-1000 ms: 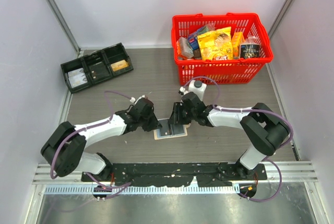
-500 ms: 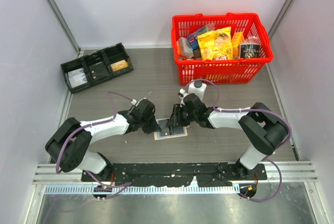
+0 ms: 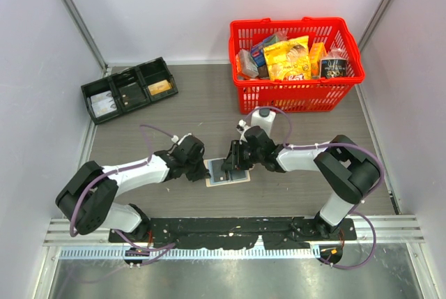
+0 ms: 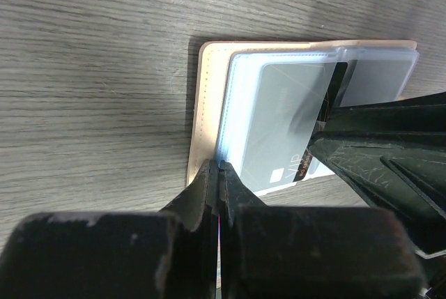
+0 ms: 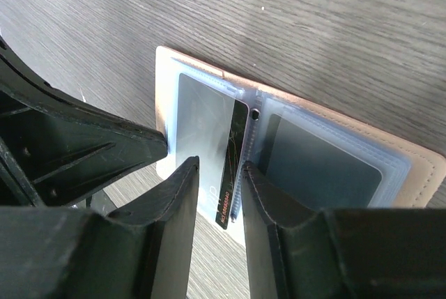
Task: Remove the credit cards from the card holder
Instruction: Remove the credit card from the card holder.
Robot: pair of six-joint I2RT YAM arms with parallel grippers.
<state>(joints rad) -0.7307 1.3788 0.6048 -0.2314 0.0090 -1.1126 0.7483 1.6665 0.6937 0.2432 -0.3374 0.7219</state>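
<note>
Hidden: in the top view the left gripper (image 3: pixel 203 168) and right gripper (image 3: pixel 230 166) cover the left edge and upper right part of the holder (image 3: pixel 228 178), but most of it shows. In each wrist view the camera's own fingers cut off the holder's lower edge.
Holder, place: open and flat on the table (image 3: pixel 174 114), at the centre of the top view, between the two grippers.
Holder, make: a tan border with rounded corners around clear, glossy plastic sleeves (image 5: pixel 390 163).
Cards: a grey card (image 4: pixel 282 128) lies in one sleeve, its pale lettering reading "VIP". A black card (image 5: pixel 233 152) shows as a narrow strip beside it and reaches past the sleeve's lower edge. A darker card (image 5: pixel 317 163) fills the neighbouring sleeve.
Left gripper: its fingers are pressed together, tips at the holder's lower left edge in its wrist view. Whether they pinch a sleeve cannot be told.
Right gripper: its fingers stand apart, one on each side of the black card's strip. Contact cannot be told.
Table: matte grey wood grain.
Basket (image 3: pixel 300 93): red plastic lattice at upper right, holding packets whose labels are unreadable.
Tray (image 3: pixel 86 100): black with three compartments, at upper left. Its contents are hard to make out.
</note>
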